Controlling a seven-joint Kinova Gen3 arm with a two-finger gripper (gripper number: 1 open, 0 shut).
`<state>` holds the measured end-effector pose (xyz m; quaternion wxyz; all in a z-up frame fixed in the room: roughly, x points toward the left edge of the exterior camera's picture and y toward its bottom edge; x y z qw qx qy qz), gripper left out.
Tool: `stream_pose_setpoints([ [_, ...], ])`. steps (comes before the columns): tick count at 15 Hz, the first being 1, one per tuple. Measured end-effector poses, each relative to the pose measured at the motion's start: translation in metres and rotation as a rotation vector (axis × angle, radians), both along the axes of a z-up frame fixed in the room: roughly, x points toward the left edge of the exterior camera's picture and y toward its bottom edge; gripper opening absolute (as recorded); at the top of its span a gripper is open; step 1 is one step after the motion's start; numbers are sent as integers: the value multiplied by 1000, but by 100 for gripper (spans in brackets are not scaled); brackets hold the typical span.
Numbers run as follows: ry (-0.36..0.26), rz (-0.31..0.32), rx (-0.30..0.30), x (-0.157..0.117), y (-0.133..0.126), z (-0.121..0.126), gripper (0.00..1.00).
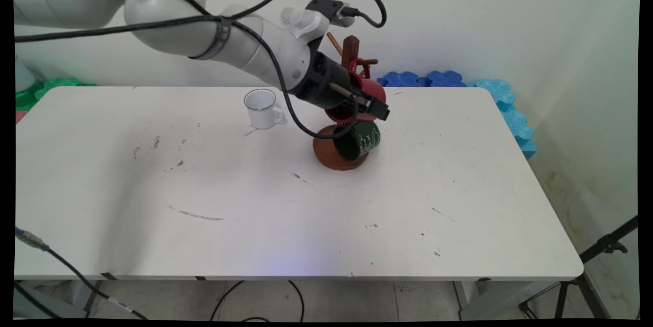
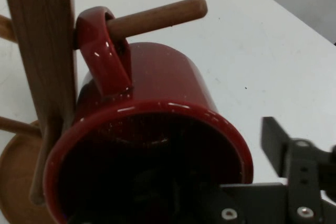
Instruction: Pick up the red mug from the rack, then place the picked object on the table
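— While your end effector [image 1: 368, 106] sits at the red mug [image 2: 157, 129], what is it pinching?
— You have one finger [image 2: 286, 156] outside the mug's wall and the other seemingly inside, so it pinches the rim. The mug's handle [image 2: 102, 51] is looped over a wooden peg [image 2: 157, 18] of the mug tree [image 1: 350, 51], which carries its weight.
— And nearby?
— Just below your end effector a green mug [image 1: 359, 141] hangs over the tree's base; a white mug [image 1: 262, 107] stands apart on the bench [image 1: 459, 204].

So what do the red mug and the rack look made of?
Red mug: glossy speckled finish with sharp highlights, probably enamelled metal, possibly glazed ceramic. Rack: wood, with visible grain on the brown post and pegs, smooth and fairly matte.
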<state>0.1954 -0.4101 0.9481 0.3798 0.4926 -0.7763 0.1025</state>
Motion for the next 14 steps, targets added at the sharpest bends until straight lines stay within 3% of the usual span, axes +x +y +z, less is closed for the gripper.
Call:
stream_pose_setpoints([
  [7,-14,-3,11,0,0,-7,0],
  [14,32,-30,17,0,17,7,0],
])
